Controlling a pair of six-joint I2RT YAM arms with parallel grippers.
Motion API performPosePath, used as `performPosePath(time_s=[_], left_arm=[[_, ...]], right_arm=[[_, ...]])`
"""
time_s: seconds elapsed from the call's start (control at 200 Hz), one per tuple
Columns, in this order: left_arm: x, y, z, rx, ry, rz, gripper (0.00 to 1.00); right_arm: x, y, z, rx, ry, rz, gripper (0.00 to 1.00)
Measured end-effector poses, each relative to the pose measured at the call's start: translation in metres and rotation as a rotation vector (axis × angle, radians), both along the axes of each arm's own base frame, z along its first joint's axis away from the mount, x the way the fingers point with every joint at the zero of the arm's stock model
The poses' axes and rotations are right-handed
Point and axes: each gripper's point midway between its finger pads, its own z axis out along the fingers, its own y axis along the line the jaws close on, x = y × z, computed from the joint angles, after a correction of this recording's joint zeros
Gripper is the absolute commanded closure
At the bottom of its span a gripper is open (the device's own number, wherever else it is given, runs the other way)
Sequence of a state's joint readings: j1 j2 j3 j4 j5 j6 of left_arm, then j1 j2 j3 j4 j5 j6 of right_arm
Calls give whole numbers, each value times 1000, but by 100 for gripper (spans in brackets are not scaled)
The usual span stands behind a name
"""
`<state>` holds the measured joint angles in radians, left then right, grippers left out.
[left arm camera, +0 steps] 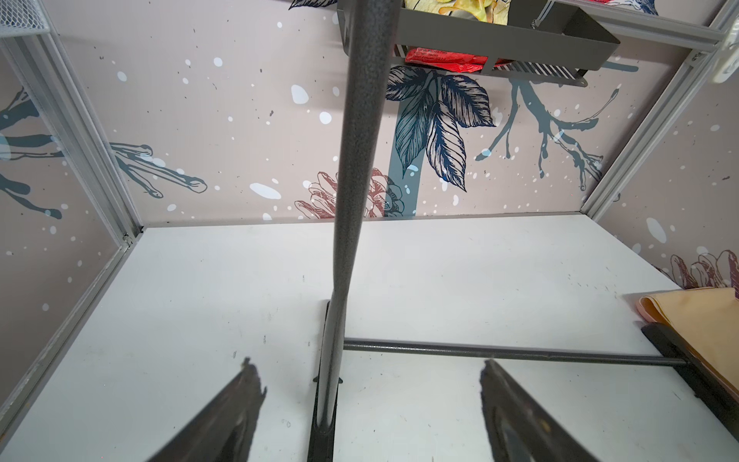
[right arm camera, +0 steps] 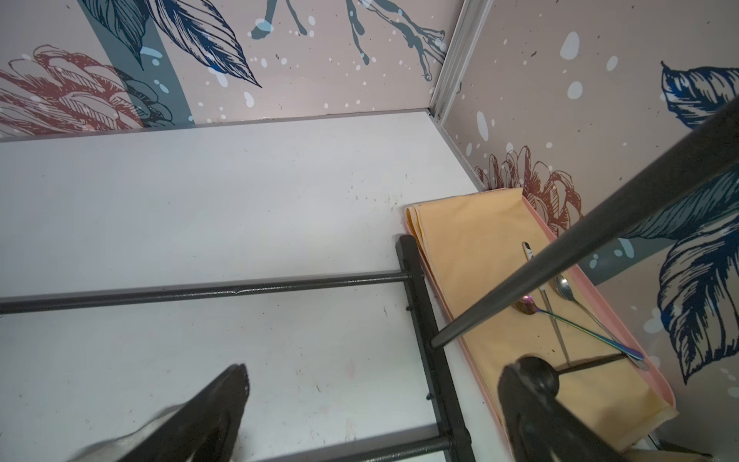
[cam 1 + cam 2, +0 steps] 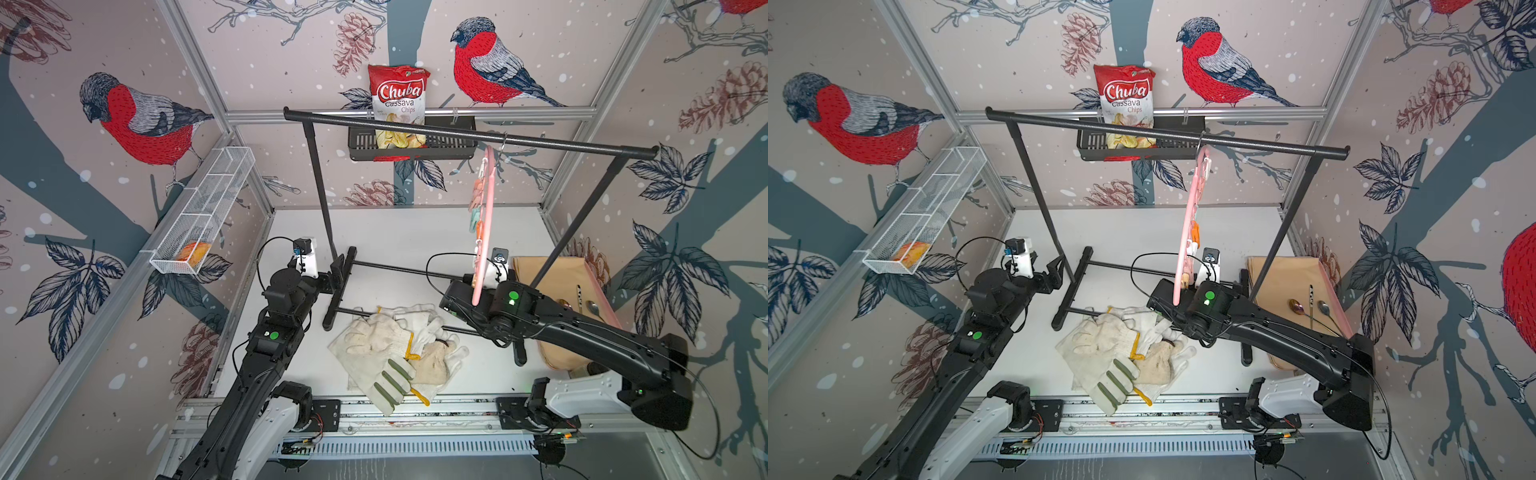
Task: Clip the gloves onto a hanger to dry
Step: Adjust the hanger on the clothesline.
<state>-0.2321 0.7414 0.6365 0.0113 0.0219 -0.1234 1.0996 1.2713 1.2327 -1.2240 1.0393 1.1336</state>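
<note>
Left gripper (image 1: 370, 368) and right gripper (image 2: 384, 367) fingers (image 1: 240, 400) spread empty; about five gloves (image 3: 386, 349), one hanger (image 3: 490, 195).

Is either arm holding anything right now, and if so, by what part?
Nothing is held. The left gripper and the right gripper both stand open and empty; the gloves lie in a loose pile.

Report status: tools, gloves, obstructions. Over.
Left tool open, empty; right tool same. Gloves heaped on table, none clipped; pink hanger hangs on garment rack. Rack's lower bar runs under heap.
</note>
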Motion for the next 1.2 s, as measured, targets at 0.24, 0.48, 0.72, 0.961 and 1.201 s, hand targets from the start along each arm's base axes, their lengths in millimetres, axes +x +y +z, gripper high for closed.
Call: performPosePath(time_s=[0.24,0.48,0.72,0.961,1.201], left_arm=[[0,0,-1,0,2,0,15],[0,0,-4,2,7,0,15],[-2,0,-5,2,7,0,15],[-3,1,-6,1,4,0,15],[-5,1,1,-1,-7,-2,14]], right_arm=[[10,-2,-10,6,24,21,0],[14,8,-29,-14,65,53,0],[12,8,-48,-33,102,59,0],[8,7,-68,-47,152,68,0],[-10,15,-107,-57,285,126,0]])
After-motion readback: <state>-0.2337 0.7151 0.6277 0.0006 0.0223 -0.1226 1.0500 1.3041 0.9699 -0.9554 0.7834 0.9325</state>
